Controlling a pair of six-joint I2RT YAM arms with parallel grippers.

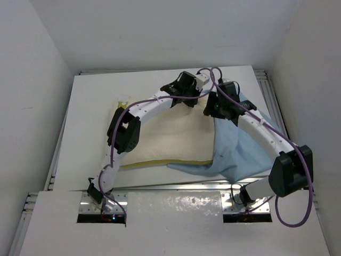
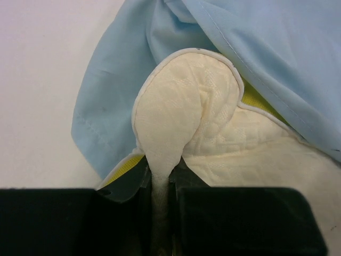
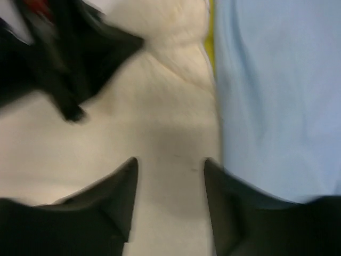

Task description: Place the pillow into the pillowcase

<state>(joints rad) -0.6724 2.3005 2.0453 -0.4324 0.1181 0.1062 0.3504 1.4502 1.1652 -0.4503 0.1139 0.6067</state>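
The left gripper point(image 2: 160, 180) is clamped on a corner of the cream pillow point(image 2: 181, 106). The right gripper point(image 3: 170, 170), fingers apart, hovers over the pillow beside the blue pillowcase point(image 3: 277, 96).

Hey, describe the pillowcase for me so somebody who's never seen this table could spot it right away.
On the white table, find the thick cream pillow lying in the middle. The pillowcase is the rumpled cloth covering that pillow's right end, beneath the right arm. It is the only light blue, floppy thing there, while the pillow is cream with a yellow edge.
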